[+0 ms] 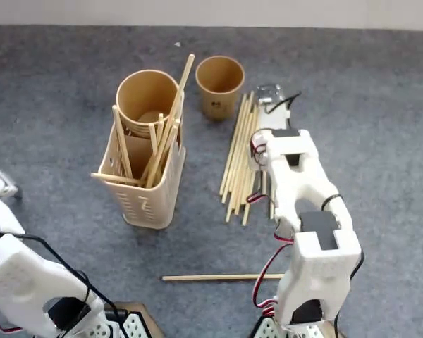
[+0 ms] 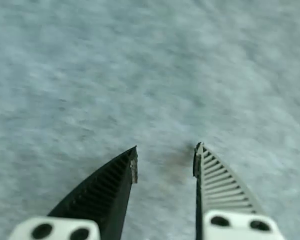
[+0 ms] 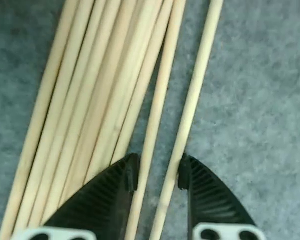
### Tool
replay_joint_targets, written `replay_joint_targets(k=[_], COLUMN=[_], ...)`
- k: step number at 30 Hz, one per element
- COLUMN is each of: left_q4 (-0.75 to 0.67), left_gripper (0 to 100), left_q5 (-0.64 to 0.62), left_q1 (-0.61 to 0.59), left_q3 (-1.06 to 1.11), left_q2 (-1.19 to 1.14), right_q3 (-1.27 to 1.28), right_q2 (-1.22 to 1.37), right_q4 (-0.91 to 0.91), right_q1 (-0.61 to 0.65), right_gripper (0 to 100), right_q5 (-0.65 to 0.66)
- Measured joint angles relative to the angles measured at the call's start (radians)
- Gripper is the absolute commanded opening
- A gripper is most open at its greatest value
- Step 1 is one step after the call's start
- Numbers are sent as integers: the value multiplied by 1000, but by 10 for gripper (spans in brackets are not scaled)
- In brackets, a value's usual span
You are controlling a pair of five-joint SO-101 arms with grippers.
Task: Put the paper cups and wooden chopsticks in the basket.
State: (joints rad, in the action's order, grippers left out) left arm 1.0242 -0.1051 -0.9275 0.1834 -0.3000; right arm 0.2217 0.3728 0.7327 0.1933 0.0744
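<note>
A cream slotted basket (image 1: pixel 144 201) stands left of centre, holding a paper cup (image 1: pixel 146 95) and several chopsticks (image 1: pixel 162 141) that lean out of it. A second paper cup (image 1: pixel 219 84) stands upright on the carpet behind and to the right. A pile of wooden chopsticks (image 1: pixel 238 158) lies beside it, seen close up as chopsticks (image 3: pixel 105 85). My right gripper (image 3: pixel 157 172) is low over that pile, open, its fingertips straddling two sticks at the pile's edge. My left gripper (image 2: pixel 165 162) is open over bare carpet, holding nothing.
One lone chopstick (image 1: pixel 211 277) lies crosswise on the grey carpet near the front, between the two arm bases. The left arm (image 1: pixel 21 282) sits at the front left corner. The right arm (image 1: pixel 303 204) stretches along the right side of the pile.
</note>
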Motion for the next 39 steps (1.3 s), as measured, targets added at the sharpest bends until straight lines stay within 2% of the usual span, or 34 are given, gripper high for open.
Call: replay_joint_targets(k=[3, 6, 17, 20, 23, 27, 31, 39], left_q4=[-6, -6, -6, -35, -66, -74, -74, -74], left_gripper=[212, 212, 212, 212, 212, 212, 212, 211], left_q5=[26, 34, 34, 34, 34, 34, 34, 75], left_q1=[-41, -69, -103, -103, -103, -118, -120, -147], left_q3=[0, 0, 0, 0, 0, 0, 0, 0], left_q2=[0, 0, 0, 0, 0, 0, 0, 0], right_q3=[-66, -127, -230, -235, -235, -235, -209, 81], right_q2=[34, 46, 126, 44, -164, -559, -893, -1152], right_q4=[52, 100, 206, 232, 235, 230, 144, -241], right_q1=[-17, -40, -95, -104, -92, 38, 195, 473], right_gripper=[135, 0, 5, 5, 5, 5, 5, 5], right_q5=[0, -2, -2, -31, -58, -63, -71, -72])
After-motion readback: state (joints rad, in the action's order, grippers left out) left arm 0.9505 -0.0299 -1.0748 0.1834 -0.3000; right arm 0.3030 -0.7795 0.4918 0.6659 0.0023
